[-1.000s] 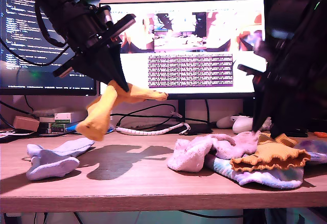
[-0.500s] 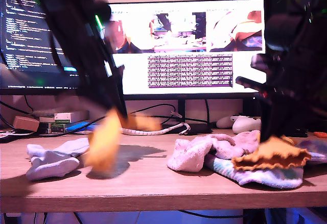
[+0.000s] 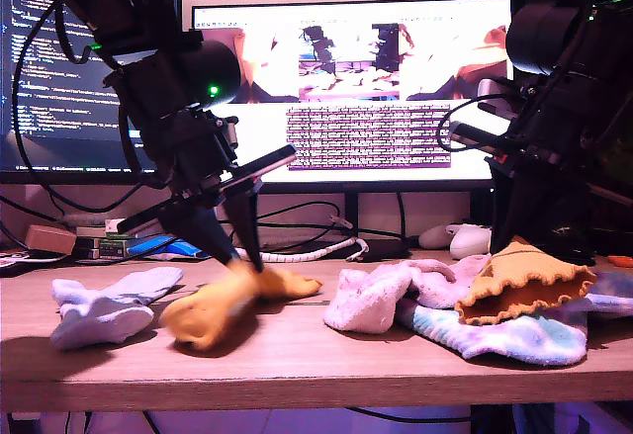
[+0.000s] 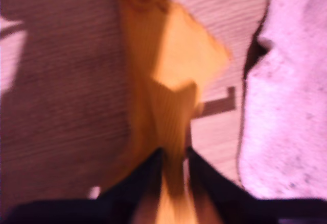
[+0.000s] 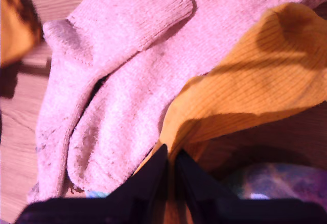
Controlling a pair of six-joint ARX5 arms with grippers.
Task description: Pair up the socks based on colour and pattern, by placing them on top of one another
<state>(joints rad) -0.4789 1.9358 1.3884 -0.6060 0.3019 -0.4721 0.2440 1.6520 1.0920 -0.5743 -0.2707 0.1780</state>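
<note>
The first pincer [image 3: 240,266] is clamped on one mustard sock [image 3: 220,305], which lies on the bench [image 3: 297,350] towards the exterior view's left, its long axis running across that view. Its mate, the second mustard sock [image 3: 519,281], is pinched in the second pincer [image 5: 170,157] well apart to the exterior view's right, draped over the pink socks [image 3: 396,291] and tie-dye sock [image 3: 514,340]. Both arms reach steeply down, and pairing likely means carrying one sock across to the other
</note>
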